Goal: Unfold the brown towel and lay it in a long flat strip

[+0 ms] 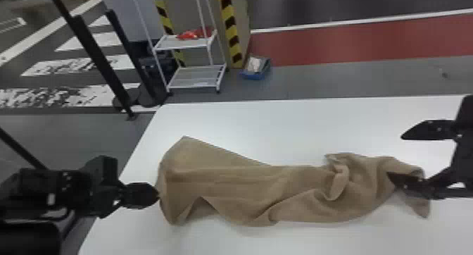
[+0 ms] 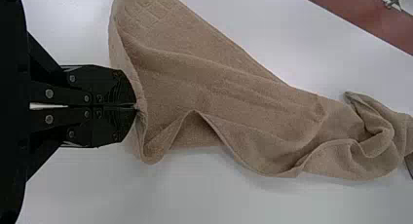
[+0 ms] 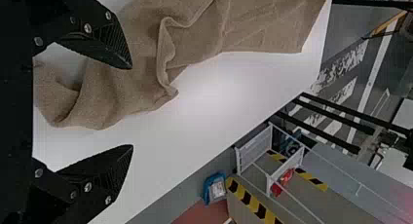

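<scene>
The brown towel (image 1: 246, 187) lies stretched across the table from left to right, fairly smooth at its left part and bunched in folds at its right. At the towel's left edge is my left gripper (image 1: 157, 195); in the left wrist view the left gripper (image 2: 136, 107) is shut on that edge, pinching the hem of the towel (image 2: 219, 97). My right gripper (image 1: 396, 155) stands open at the crumpled right end, one finger over the cloth. In the right wrist view the right gripper (image 3: 131, 107) has wide-apart fingers, with the towel (image 3: 195, 39) beyond and nothing held.
The white table (image 1: 281, 124) has its left edge beneath my left arm and its far edge behind the towel. Beyond it on the floor stand a white wire shelf (image 1: 197, 76), a blue bin (image 1: 256, 75), black posts and a yellow-black striped column (image 1: 230, 29).
</scene>
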